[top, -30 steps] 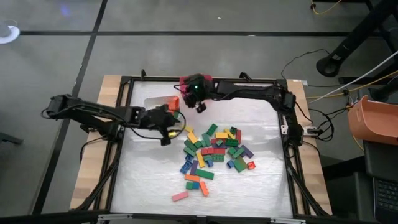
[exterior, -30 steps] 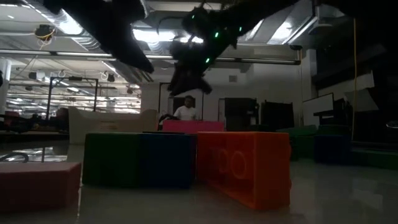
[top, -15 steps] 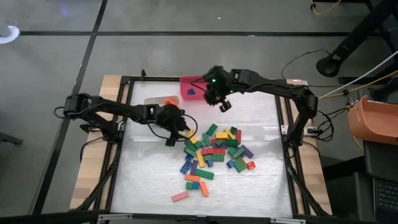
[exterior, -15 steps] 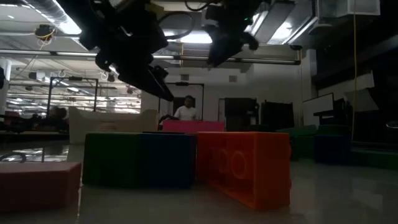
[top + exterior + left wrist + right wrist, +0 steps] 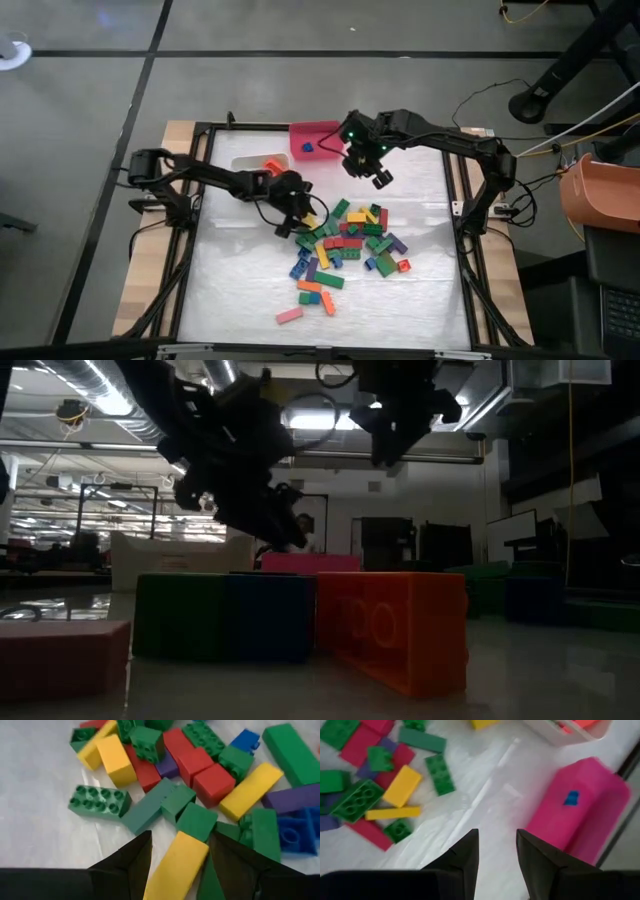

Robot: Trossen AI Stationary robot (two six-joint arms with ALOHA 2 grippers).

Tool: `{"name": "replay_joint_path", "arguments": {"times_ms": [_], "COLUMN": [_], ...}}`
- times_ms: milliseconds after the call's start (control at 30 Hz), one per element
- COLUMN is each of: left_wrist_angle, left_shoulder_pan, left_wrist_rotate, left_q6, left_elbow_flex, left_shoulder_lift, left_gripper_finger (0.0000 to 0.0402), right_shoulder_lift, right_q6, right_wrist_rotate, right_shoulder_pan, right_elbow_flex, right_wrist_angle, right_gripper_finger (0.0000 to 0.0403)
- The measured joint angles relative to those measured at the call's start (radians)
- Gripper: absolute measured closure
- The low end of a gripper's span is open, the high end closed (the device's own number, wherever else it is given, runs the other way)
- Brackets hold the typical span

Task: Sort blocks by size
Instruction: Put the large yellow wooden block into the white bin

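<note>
Dozens of blocks (image 5: 345,240) lie heaped mid-table, and the left gripper (image 5: 176,851), jaws spread around a long yellow bar (image 5: 175,865), could nudge its packed neighbours when closing, while the right gripper (image 5: 380,178) hangs empty, slightly parted, near the pink bin (image 5: 318,140).

The left tool (image 5: 176,862) hangs low over a heap of blocks (image 5: 200,775) on the white surface (image 5: 35,820), its two dark fingers (image 5: 132,857) spread apart. Between them lies a long yellow bar (image 5: 176,865), with a green block (image 5: 197,821) touching its far end. A studded green brick (image 5: 99,802) lies alone toward ten o'clock. Red blocks (image 5: 212,784), another yellow bar (image 5: 250,790), a purple bar (image 5: 292,799) and a blue brick (image 5: 295,832) crowd farther off.
</note>
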Motion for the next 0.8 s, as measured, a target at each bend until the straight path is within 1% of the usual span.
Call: {"name": "replay_joint_path", "arguments": {"times_ms": [233, 333, 500, 800], "left_wrist_angle": [-0.090, -0.124, -0.129, -0.169], "left_shoulder_pan": [0.032, 0.050, 0.066, 0.068], "left_wrist_rotate": [0.009, 0.051, 0.089, 0.105], "left_q6": [0.016, 0.018, 0.021, 0.070], "left_elbow_flex": [0.048, 0.055, 0.055, 0.054], "left_shoulder_lift": [0.066, 0.069, 0.069, 0.102], "left_gripper_finger": [0.0218, 0.0218, 0.0218, 0.0218], "right_shoulder_lift": [-0.006, -0.007, -0.007, -0.007], "right_q6": [0.019, 0.019, 0.016, 0.014], "right_wrist_rotate": [-0.006, -0.006, -0.006, -0.006], "right_shoulder_pan": [0.000, 0.000, 0.000, 0.000], "right_elbow_flex": [0.000, 0.000, 0.000, 0.000], "right_wrist_angle": [-0.096, -0.116, -0.119, -0.117], "right_gripper_finger": [0.0272, 0.0272, 0.0272, 0.0272]}}
